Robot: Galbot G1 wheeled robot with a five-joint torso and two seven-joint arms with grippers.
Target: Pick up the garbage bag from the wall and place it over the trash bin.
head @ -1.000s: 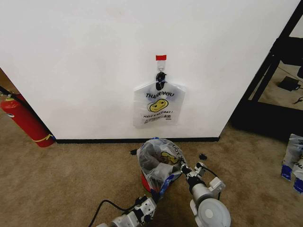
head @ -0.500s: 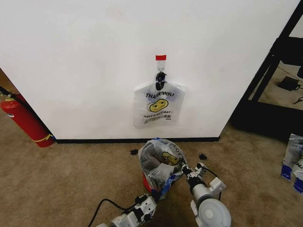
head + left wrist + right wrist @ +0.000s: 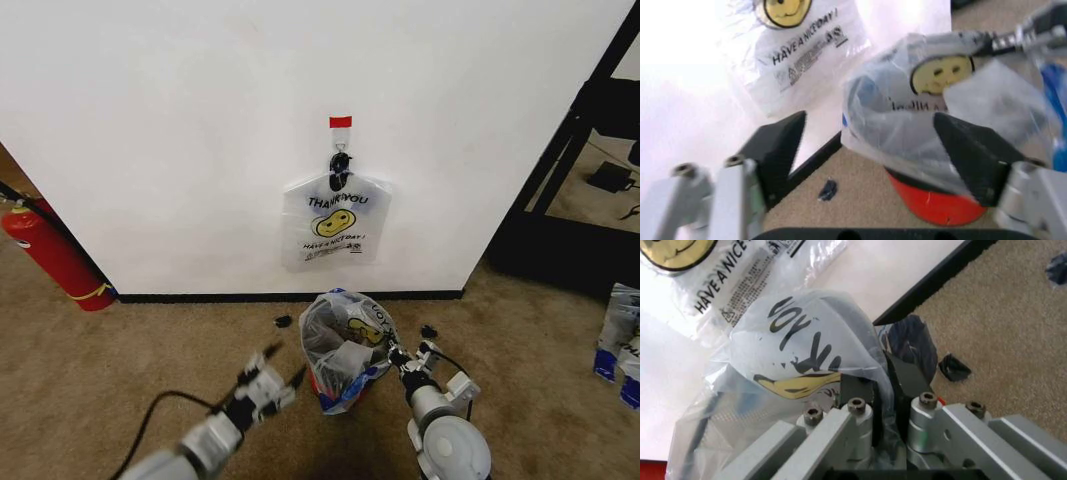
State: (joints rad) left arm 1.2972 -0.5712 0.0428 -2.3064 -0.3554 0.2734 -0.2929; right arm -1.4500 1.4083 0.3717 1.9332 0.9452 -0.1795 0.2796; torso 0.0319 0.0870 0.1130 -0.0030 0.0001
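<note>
Fire extinguisher (image 3: pixel 52 254): red, on the floor by the wall (image 3: pixel 160 150), well off to the left hand's outer side.
Left hand (image 3: pixel 271 379): fingers spread apart, holding nothing, just beside the bag.
Garbage bag (image 3: pixel 345 345): draped over the trash bin (image 3: pixel 939 202), between the two hands.
Second bag (image 3: pixel 334 222): hanging on the wall, beyond both hands.
Right hand (image 3: pixel 397 357): fingers clamped on the garbage bag's edge.

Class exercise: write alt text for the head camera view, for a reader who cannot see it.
A garbage bag is draped over the trash bin on brown carpet, the right gripper pinching its edge and the open left gripper hovering beside it. Behind, a matching smiley bag hangs on the white wall.
</note>
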